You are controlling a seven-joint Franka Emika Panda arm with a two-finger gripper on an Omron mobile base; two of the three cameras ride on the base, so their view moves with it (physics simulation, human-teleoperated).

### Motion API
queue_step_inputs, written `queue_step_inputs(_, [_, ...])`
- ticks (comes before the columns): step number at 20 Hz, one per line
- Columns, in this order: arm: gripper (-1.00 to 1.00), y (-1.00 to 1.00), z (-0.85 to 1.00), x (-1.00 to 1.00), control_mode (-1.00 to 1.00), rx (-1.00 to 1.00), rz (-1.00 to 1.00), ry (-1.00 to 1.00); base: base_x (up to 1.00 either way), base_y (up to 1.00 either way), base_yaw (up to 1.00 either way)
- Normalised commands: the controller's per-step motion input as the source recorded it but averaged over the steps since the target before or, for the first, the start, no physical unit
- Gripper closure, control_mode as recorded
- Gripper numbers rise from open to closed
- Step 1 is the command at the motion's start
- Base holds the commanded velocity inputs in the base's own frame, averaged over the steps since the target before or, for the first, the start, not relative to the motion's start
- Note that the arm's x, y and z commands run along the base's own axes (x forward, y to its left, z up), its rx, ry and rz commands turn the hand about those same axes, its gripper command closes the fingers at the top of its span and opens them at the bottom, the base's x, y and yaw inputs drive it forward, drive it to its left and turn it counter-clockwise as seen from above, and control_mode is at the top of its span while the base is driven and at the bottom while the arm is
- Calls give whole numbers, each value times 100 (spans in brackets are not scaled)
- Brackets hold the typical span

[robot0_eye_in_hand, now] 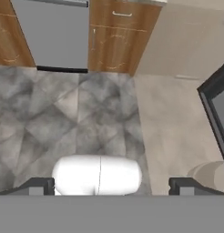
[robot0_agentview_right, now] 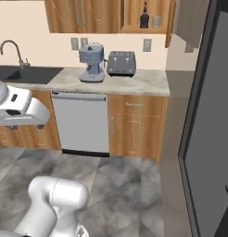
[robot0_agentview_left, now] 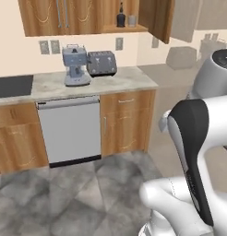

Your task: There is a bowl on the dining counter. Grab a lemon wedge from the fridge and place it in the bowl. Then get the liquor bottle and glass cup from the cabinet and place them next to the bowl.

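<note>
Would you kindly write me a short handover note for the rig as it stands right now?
Gripper: open, empty, pointing down at the grey tiled floor.
Dark liquor bottle and small grey glass cup: on the shelf of the open wooden wall cabinet, above the counter.
Dark fridge: at the right, door looks shut.
Done: nothing visibly.
Left: lemon wedge into bowl, then bottle and cup beside it.
</note>
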Motion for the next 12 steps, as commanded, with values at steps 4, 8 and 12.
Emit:
queue_step_inputs(4, [-100, 0, 0, 0, 100, 0, 0, 0, 100, -31, -11])
queue_step_inputs(8, [-100, 0, 0, 0, 100, 0, 0, 0, 100, -20, -11])
queue_step_inputs(12, [-100, 0, 0, 0, 100, 0, 0, 0, 100, -14, -10])
